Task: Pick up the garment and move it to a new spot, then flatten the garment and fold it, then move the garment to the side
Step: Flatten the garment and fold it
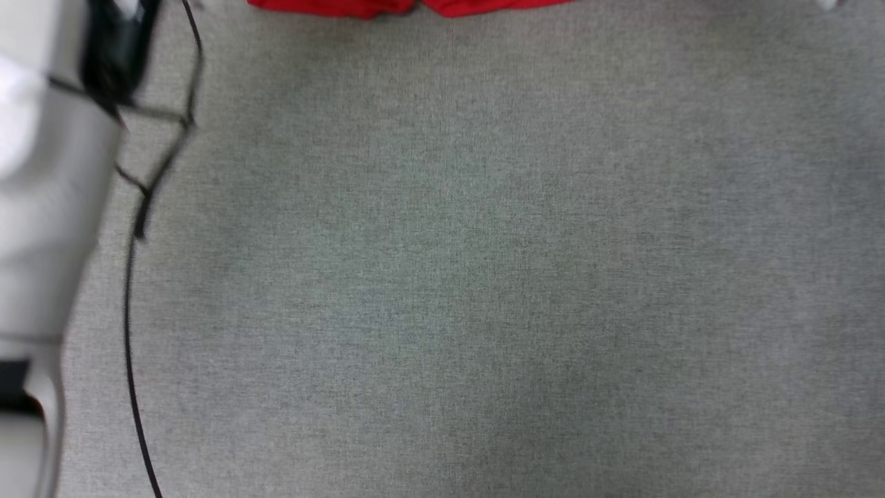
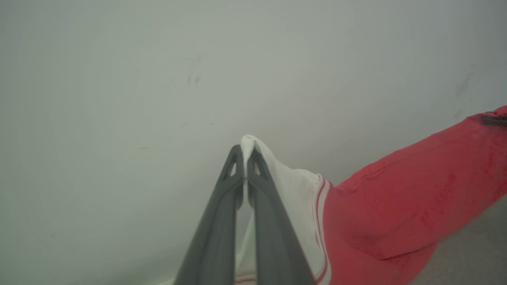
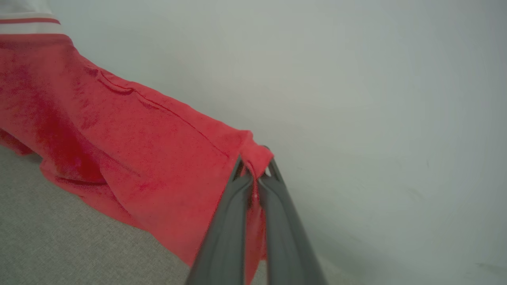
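Sagging at the head view's top edge, the shirt (image 1: 332,5) looks soft and light; left hand (image 2: 245,152) pinches shut on its white sleeve (image 2: 297,190), right hand (image 3: 255,164) on a red corner, both sensible holds.

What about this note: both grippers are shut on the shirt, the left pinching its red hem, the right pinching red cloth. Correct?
Not quite. The left gripper pinches the shirt's white sleeve, not its red hem, as the left wrist view shows. The rest stands: both grippers are shut on the shirt, and the right gripper pinches red cloth.
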